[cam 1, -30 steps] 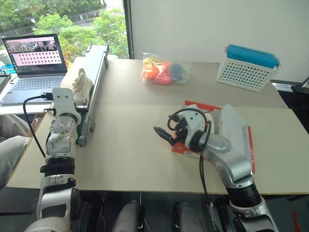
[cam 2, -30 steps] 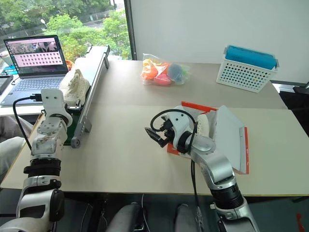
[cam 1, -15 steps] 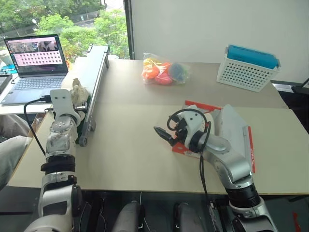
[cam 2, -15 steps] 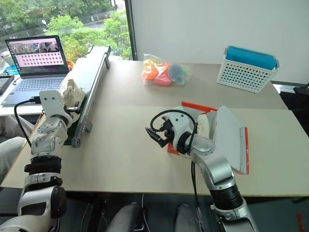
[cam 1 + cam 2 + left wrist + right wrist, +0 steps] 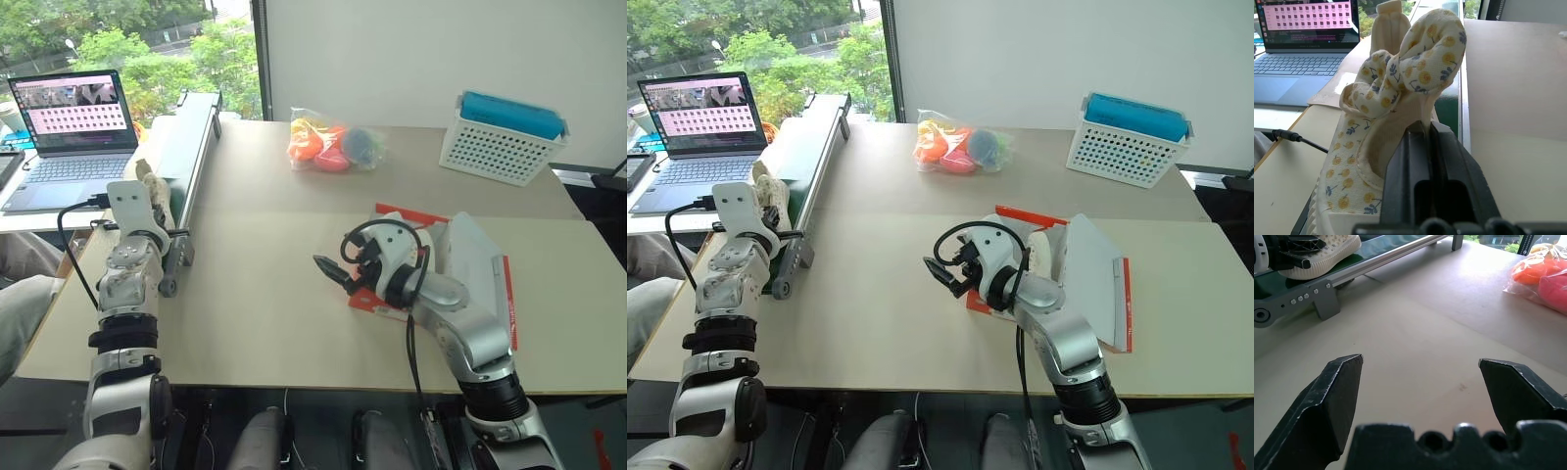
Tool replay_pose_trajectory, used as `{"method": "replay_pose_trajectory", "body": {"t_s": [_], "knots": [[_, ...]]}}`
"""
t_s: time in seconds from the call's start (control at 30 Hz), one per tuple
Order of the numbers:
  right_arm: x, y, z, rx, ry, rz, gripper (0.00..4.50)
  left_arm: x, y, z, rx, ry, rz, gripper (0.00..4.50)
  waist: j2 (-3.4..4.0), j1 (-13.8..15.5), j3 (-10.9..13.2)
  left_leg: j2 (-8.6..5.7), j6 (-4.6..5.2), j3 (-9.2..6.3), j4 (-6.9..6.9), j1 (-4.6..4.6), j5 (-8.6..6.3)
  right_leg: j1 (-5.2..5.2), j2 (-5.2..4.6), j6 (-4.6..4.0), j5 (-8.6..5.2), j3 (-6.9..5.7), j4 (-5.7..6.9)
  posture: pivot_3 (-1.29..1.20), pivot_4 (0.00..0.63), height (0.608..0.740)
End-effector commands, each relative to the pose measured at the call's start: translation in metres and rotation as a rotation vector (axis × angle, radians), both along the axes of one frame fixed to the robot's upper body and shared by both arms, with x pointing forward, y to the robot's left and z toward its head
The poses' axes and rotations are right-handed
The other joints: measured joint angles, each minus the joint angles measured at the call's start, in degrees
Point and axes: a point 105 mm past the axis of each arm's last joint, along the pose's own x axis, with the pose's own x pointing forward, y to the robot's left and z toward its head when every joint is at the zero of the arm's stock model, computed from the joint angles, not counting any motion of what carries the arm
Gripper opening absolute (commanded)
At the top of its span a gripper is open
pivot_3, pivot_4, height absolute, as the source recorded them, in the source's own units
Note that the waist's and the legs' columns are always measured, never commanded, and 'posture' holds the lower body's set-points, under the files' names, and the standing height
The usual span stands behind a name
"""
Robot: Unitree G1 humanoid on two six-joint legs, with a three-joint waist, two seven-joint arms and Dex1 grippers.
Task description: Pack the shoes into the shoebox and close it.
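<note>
Holding one shoe [image 5: 1031,253], the shoebox [image 5: 1095,286] lies open.

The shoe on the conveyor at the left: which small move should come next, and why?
Probably lift it a little off the belt. The left pincer is shut on the shoe, which sits on the conveyor, while the shoebox lies open by the right pincer, open and empty. A small lift frees the shoe before carrying it across.
</note>
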Motion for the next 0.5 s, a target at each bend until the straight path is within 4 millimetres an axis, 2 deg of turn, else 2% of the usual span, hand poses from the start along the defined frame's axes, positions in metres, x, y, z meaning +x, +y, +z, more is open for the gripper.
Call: {"method": "replay_pose_trajectory", "body": {"t_s": [0.03, 0.5], "knots": [[0.0003, -0.0047, 0.0089, 0.019, -0.028, -0.02, 4.5, 0.002, -0.002, 0.0086, -0.01, -0.019, -0.007, 0.03, 0.0, 0.0, 0.0, 0.0, 0.0, 0.0, 0.0, 0.0, 0.0, 0.0, 0.0, 0.0, 0.0, 0.0, 0.0, 0.0, 0.15, 0.699], [0.0004, -0.006, 0.0084, 0.027, -0.024, -0.037, 4.5, 0.004, -0.0046, 0.0123, -0.063, -0.053, -0.012, 0.03, 0.0, 0.0, 0.0, 0.0, 0.0, 0.0, 0.0, 0.0, 0.0, 0.0, 0.0, 0.0, 0.0, 0.0, 0.01, 0.0, 0.15, 0.699]]}}
